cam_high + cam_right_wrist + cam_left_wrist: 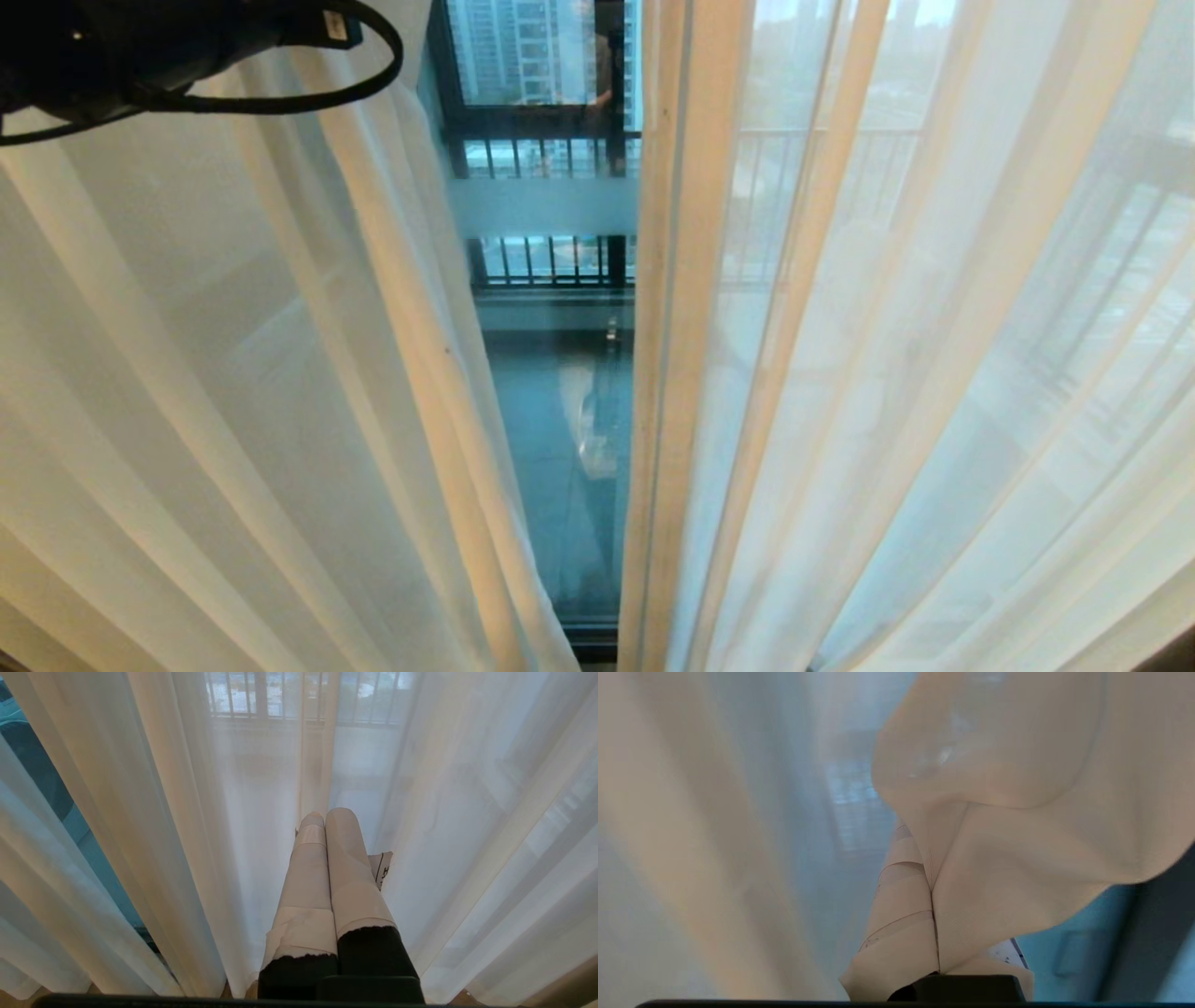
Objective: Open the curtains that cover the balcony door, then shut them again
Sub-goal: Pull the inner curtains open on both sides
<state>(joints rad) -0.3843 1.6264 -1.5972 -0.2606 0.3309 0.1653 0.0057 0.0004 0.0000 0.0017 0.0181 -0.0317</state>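
Two white sheer curtains hang in the head view, a left panel (233,373) and a right panel (887,373). A narrow gap between them shows the glass balcony door (560,439) with its frosted band (541,205). My left arm (140,47) is high at the upper left, against the left panel. In the left wrist view my left gripper (930,891) is shut on a fold of curtain fabric (1017,858) that drapes over one finger. My right gripper (325,816) is shut with nothing in it and points at the sheers (187,812).
Behind the glass are a dark railing with vertical bars (551,261) and the balcony floor. The door's dark bottom frame (593,644) shows at the foot of the gap. A black cable (373,75) loops from the left arm.
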